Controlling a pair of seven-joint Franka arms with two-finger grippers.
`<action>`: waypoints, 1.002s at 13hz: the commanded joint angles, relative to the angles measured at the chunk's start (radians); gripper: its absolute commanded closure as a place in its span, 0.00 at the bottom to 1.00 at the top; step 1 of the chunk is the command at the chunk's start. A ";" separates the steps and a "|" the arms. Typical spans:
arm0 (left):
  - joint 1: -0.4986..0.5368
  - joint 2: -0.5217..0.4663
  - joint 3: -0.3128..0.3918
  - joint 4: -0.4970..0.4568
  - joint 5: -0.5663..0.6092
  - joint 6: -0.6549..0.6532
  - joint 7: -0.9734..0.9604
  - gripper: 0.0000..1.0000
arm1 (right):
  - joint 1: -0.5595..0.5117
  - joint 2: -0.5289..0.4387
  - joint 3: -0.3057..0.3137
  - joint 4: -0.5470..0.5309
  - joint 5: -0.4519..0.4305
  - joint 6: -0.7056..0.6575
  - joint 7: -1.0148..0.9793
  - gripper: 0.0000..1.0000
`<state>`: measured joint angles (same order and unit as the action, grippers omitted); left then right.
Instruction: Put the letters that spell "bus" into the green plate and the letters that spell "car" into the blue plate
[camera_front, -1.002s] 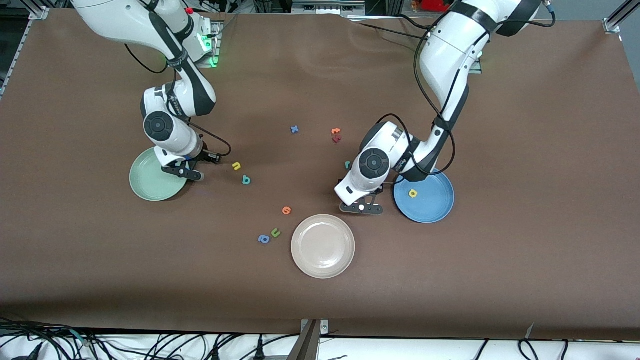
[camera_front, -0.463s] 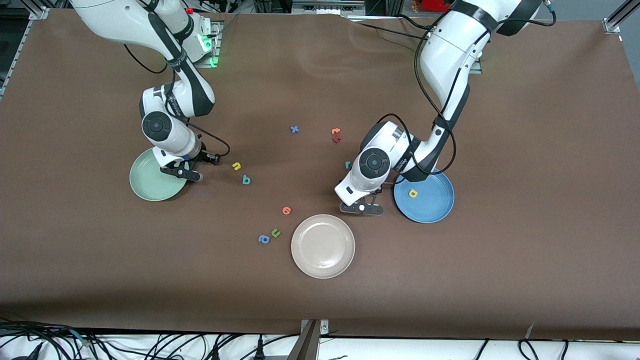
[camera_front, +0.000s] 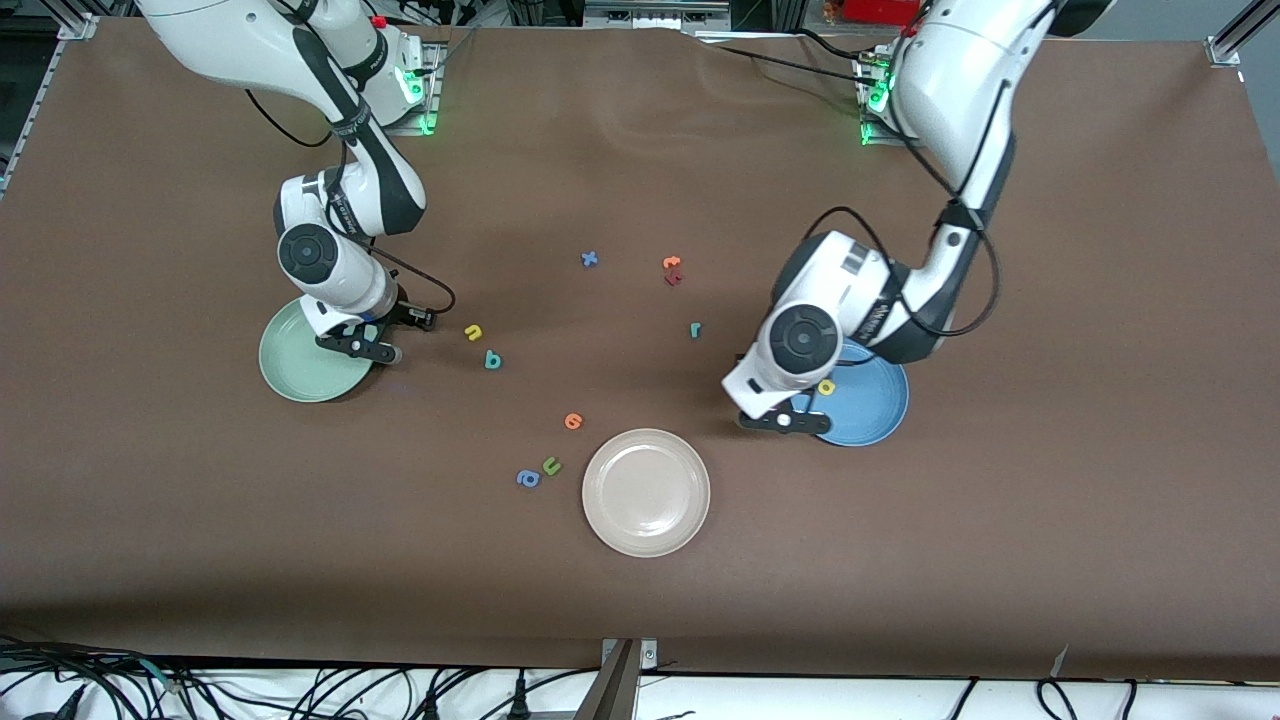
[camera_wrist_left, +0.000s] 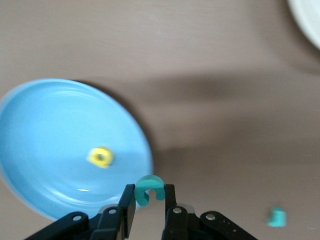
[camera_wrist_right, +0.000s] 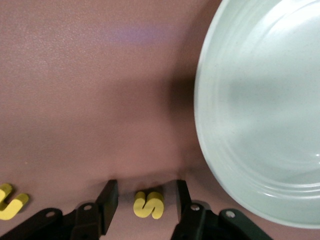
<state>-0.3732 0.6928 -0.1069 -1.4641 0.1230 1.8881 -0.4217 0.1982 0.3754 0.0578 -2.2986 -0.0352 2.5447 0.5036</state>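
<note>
My left gripper (camera_wrist_left: 148, 200) pinches the teal c (camera_wrist_left: 149, 189) over the blue plate's (camera_wrist_left: 30, 130) edge, while my right gripper (camera_wrist_right: 146, 197) stands spread around the yellow s (camera_wrist_right: 148, 204).

plates 3: green plate (camera_front: 290, 372), blue plate (camera_front: 880, 412), beige-white plate (camera_front: 646, 492) | foam letters 12 | yellow 3: yellow u (camera_front: 473, 332), yellow a (camera_front: 826, 386), yellow s (camera_wrist_right: 148, 204) | teal 3: teal b (camera_front: 492, 359), teal c (camera_wrist_left: 149, 189), teal r (camera_front: 695, 329) | orange letters 2 (camera_front: 671, 262) (camera_front: 572, 421) | blue 2: blue x (camera_front: 589, 259), blue a (camera_front: 527, 479) | green u 1 (camera_front: 551, 465) | dark red letter 1 (camera_front: 673, 278)
</note>
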 joint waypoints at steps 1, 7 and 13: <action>0.017 0.017 -0.007 -0.016 0.094 0.003 0.038 0.61 | -0.005 0.005 -0.003 -0.015 -0.002 0.028 -0.016 0.52; 0.004 0.008 -0.052 -0.007 -0.046 0.011 -0.024 0.00 | -0.005 0.005 -0.003 -0.015 -0.002 0.023 -0.014 0.86; -0.062 0.013 -0.157 -0.090 -0.060 0.216 -0.233 0.00 | -0.003 -0.009 -0.003 -0.013 -0.002 0.006 -0.004 0.92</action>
<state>-0.4114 0.7140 -0.2634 -1.4944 0.0797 2.0147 -0.6194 0.1983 0.3723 0.0591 -2.2983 -0.0352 2.5512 0.5035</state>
